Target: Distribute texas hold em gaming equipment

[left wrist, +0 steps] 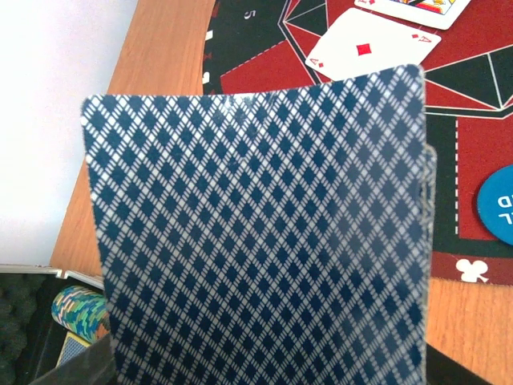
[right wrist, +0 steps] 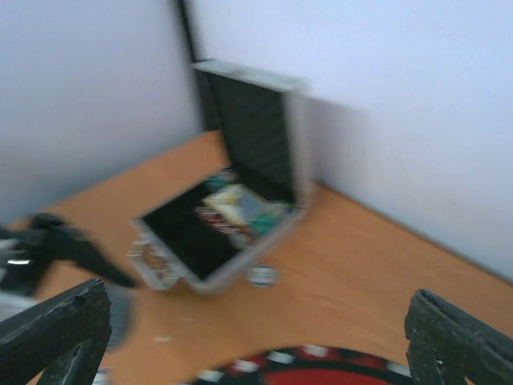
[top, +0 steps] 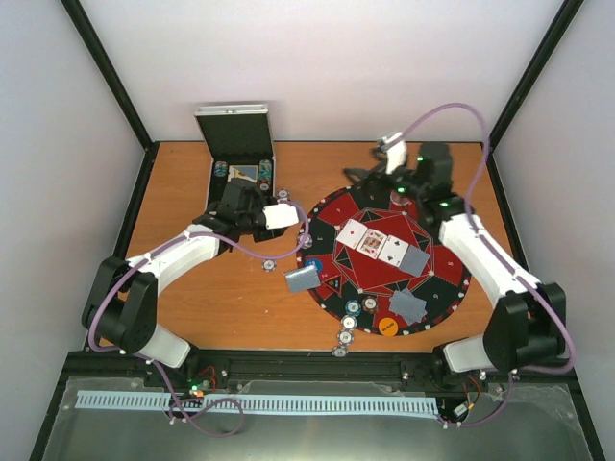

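My left gripper (top: 281, 216) is part open, with a grey-blue diamond-backed playing card (left wrist: 256, 233) that fills the left wrist view and hides the fingers; a second card edge shows behind it. Three face-up cards (top: 373, 242) lie on the round red-and-black mat (top: 452, 288), with face-down cards (top: 415, 259) beside them and another (top: 302, 279) at the mat's left edge. Chips (top: 354, 308) run off the mat's near edge, by an orange disc (top: 387, 327). A blue disc (top: 312, 266) shows in both views (left wrist: 497, 204). My right gripper (right wrist: 252, 353) is open and empty, raised over the mat's far edge (top: 377, 171).
An open metal case (top: 238, 171) holding chips and a card pack stands at the back left; it also shows blurred in the right wrist view (right wrist: 232, 216). Loose chips (top: 269, 262) lie on the wooden table near it. Grey walls enclose the table.
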